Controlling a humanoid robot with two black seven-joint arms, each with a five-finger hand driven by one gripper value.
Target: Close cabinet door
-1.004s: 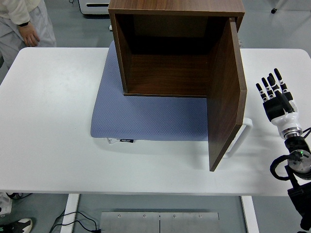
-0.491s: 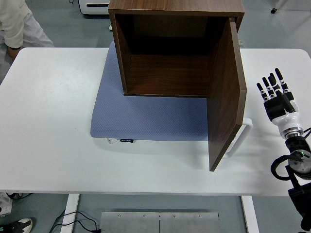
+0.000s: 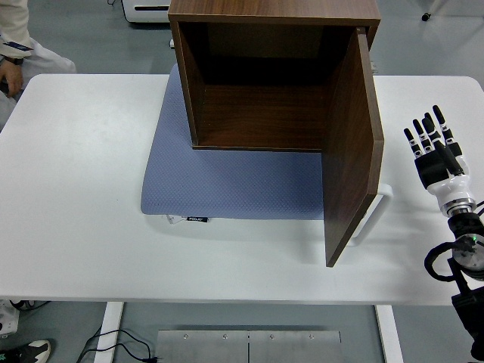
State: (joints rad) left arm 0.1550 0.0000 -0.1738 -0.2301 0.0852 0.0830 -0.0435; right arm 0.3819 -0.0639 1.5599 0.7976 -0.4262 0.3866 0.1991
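Note:
A dark brown wooden cabinet [image 3: 261, 76] stands on a blue-grey mat [image 3: 227, 181] at the back middle of the white table [image 3: 76, 189]. Its door [image 3: 352, 144] is swung wide open, hinged at the right side and sticking out toward the near edge. A white handle [image 3: 376, 208] shows on the door's outer face. My right hand [image 3: 435, 147] hovers to the right of the door, apart from it, fingers straight and spread, holding nothing. The left arm does not show.
A person stands at the top left corner, a hand [image 3: 9, 76] near the table's far left edge. The cabinet's inside is bare. White tabletop stretches left of the mat and along the near edge.
My right hand has drifted slightly to the right, away from the door. The person at the top left has pulled back toward the picture's edge. The door has not moved.

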